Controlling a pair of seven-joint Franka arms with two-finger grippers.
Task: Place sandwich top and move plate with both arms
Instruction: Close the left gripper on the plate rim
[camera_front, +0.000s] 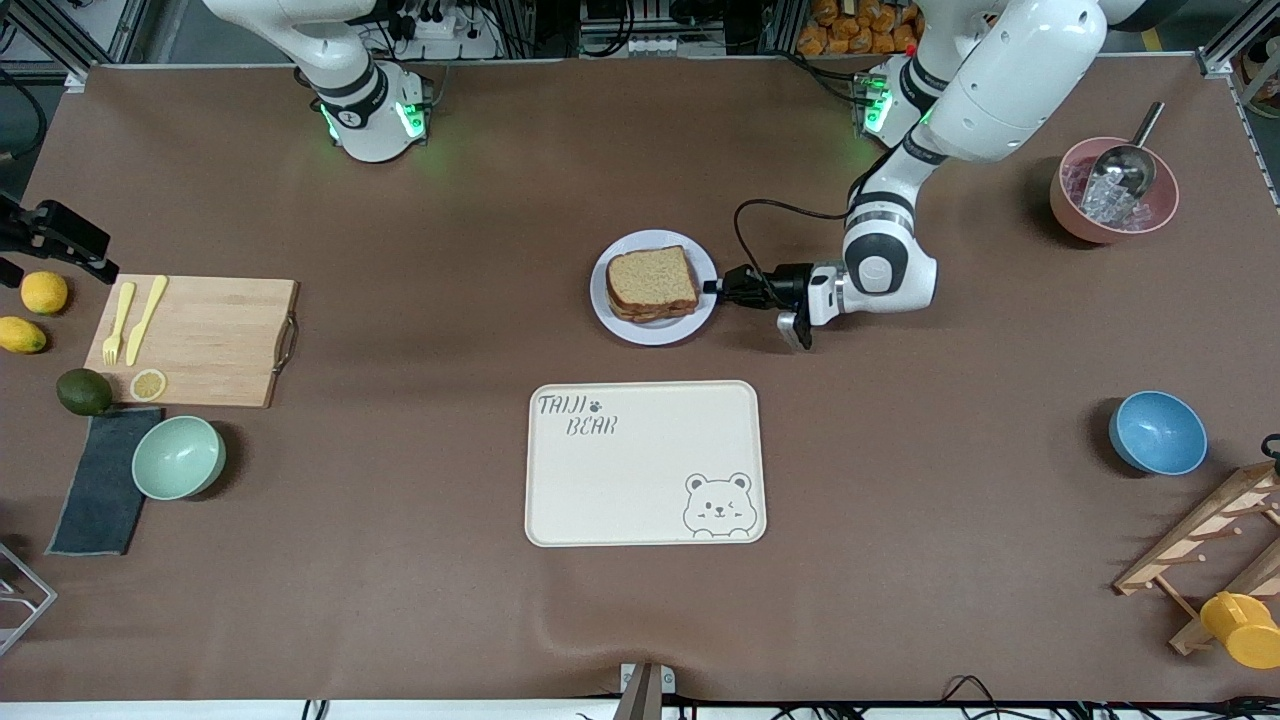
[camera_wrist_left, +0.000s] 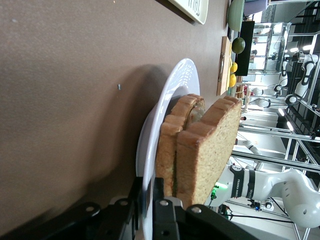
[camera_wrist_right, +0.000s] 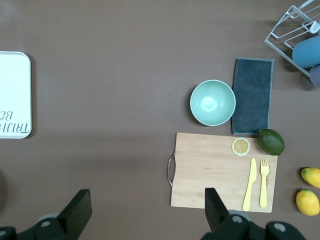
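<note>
My right tool hangs with fingers spread over the bench; below I see a green bowl, grey cloth and cutting board.

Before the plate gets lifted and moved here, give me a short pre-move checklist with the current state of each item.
1. Light brown wholegrain bread slice sits on top of the sandwich: ok.
2. Sandwich rests on the small round pale lavender-grey plate: ok.
3. Left gripper straddles the plate rim, one finger each side: ok.
4. Left gripper fully clamped on the rim: cannot tell.
5. Right gripper at the plate for a two-arm lift: not ok; it hangs open over the table near the wooden cutting board.
6. Cream rectangular bear tray has room: ok.
</note>
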